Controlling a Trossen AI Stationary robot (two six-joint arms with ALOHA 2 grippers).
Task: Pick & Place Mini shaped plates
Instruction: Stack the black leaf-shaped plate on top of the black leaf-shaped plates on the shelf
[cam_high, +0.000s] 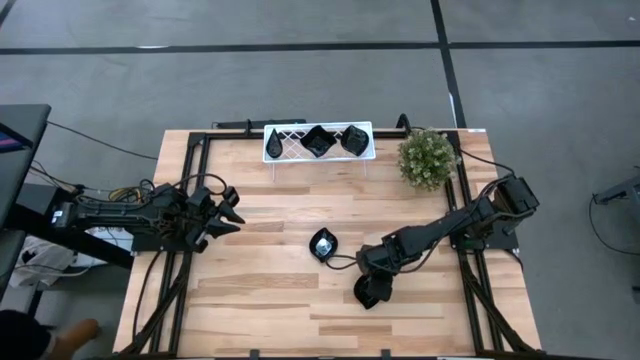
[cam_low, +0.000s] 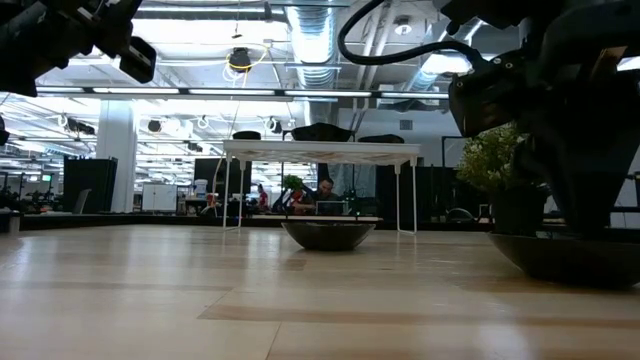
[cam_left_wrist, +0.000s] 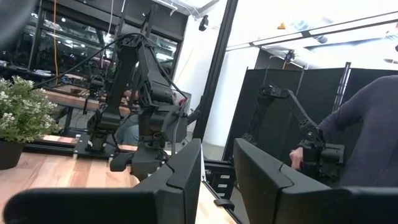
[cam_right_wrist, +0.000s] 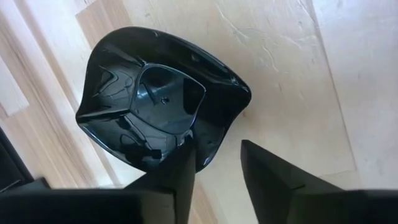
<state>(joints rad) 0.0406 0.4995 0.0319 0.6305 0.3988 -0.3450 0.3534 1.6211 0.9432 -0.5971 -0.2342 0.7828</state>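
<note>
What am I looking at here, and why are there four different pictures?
It is a robot with two dark arms at a wooden table, each ending in a two-fingered claw. One camera looks straight down, one sits level with the tabletop, and one rides on each wrist.

At the far edge stand a white wire rack holding three small black plates and a green plant. Another black plate lies mid-table.

The right claw is down at a wavy-edged black plate on the table, one finger over its rim; the fingers stand apart. The left claw waits above the table's left side, holding nothing.
</note>
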